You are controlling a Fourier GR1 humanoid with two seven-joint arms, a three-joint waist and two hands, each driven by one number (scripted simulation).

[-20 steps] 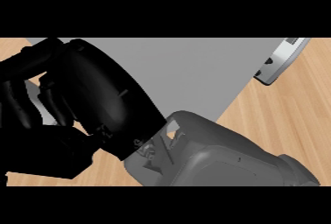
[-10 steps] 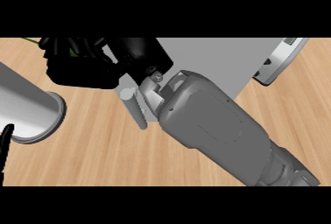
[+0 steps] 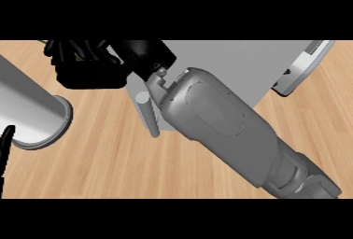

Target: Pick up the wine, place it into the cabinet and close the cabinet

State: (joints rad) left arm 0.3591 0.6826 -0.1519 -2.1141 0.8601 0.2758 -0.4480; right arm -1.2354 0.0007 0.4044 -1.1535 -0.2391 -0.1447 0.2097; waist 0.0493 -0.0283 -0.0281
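Head view shows the wine [image 3: 52, 45] only as yellowish slivers between the curled fingers of the right hand [image 3: 86, 70], at the upper left of the scene over the counter [image 3: 138, 163]. You cannot read the bottle's shape, tilt or label from this view; the hand hides nearly all of it.

A second ago the right hand filled the lower left. It now sits higher, with its forearm [image 3: 221, 126] stretched diagonally from the lower right, just beside the grey cabinet [image 3: 228, 60]. Treat this as the carry step: the wine appears lifted and moving toward the cabinet, not yet placed inside.

A pale panel [image 3: 303, 65] at the upper right may be the cabinet door; you cannot confirm this.

A grey cylindrical object has come into view at the left. The left hand [image 3: 5, 144] shows only as a dark sliver at the left edge, so you cannot tell its state.
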